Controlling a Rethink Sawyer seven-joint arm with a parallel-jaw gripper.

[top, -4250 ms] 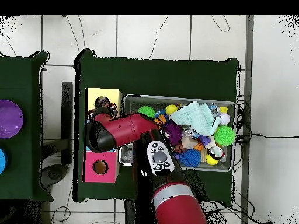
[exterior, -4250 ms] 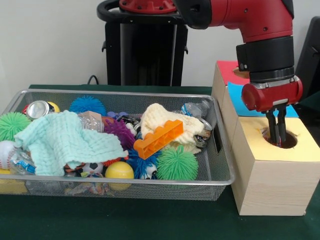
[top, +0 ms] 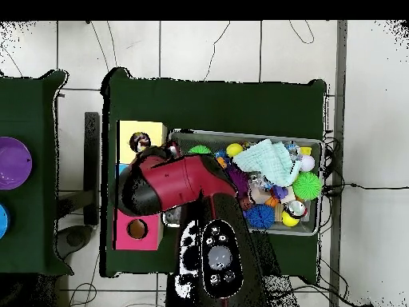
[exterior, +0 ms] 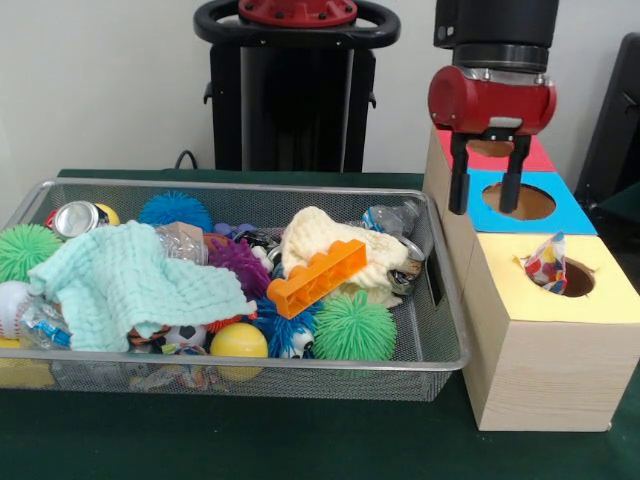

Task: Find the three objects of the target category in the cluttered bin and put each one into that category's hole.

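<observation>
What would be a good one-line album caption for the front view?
Open gripper hovers near the yellow box's bin-side edge; a colourful rag sticks out of the yellow hole beside the cluttered bin.

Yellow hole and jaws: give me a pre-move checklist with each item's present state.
1. Gripper empty, jaws open: ok.
2. Gripper clear of the bin, near the yellow box's bin-side edge: ok.
3. Colourful rag fully inside the yellow hole: not ok, it sticks up at the rim.
4. Another printed rag visible in the bin: cannot tell; mint cloth and cream cloth cover much.
5. Orange brick lies on the cream cloth: ok.
</observation>
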